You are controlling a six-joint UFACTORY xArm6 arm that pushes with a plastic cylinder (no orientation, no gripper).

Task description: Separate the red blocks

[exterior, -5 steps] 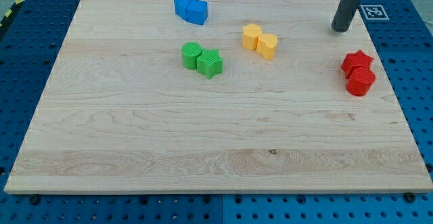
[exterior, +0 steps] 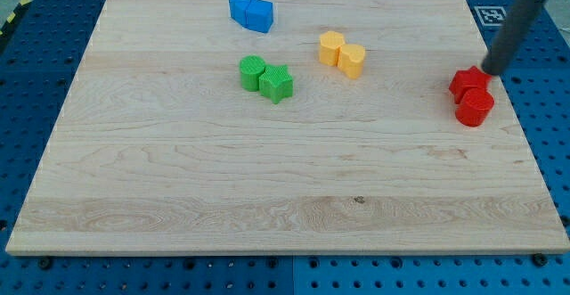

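Observation:
Two red blocks touch each other near the board's right edge: a red star (exterior: pixel 468 82) and a red cylinder (exterior: pixel 476 107) just below it. My tip (exterior: pixel 492 70) is at the end of the dark rod, just to the upper right of the red star, very close to it or touching it.
Two blue blocks (exterior: pixel 251 12) sit together at the top. A yellow pair (exterior: pixel 342 54) lies right of centre at the top. A green cylinder (exterior: pixel 253 71) and a green star (exterior: pixel 277 83) touch at centre left. The wooden board (exterior: pixel 267 179) ends just right of the red blocks.
My tip has moved right and down, from above the red blocks near the board's top edge to just beside the red star. No block has visibly moved.

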